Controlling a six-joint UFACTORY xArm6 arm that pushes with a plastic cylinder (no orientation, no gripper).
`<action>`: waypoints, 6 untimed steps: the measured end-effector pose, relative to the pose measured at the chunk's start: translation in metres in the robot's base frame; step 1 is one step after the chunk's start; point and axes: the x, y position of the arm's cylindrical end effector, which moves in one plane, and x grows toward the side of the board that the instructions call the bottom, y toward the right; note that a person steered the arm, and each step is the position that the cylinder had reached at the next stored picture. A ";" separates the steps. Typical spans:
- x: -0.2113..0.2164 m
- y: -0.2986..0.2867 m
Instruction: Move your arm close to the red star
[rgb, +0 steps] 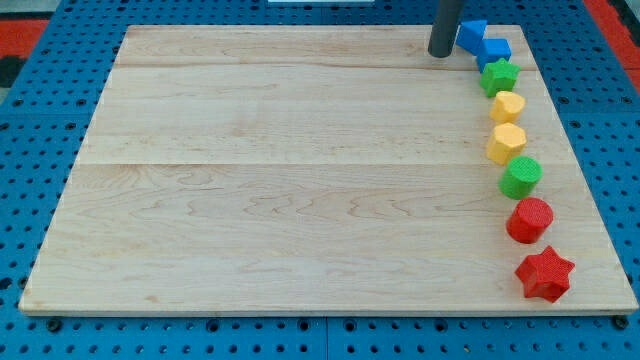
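The red star (544, 274) lies near the board's lower right corner. My tip (440, 54) stands at the view's top, right of centre, far above the star. It is just left of a blue block (472, 35). A column of blocks runs down the right side between the tip and the star: a second blue block (494, 51), a green star (499, 76), a yellow block (508, 106), a yellow hexagon (507, 142), a green cylinder (521, 176) and a red cylinder (529, 220) just above the red star.
The wooden board (280, 180) rests on a blue pegboard (30, 120). The board's right edge runs close beside the column of blocks.
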 end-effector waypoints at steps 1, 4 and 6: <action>0.050 -0.026; 0.357 0.007; 0.360 0.007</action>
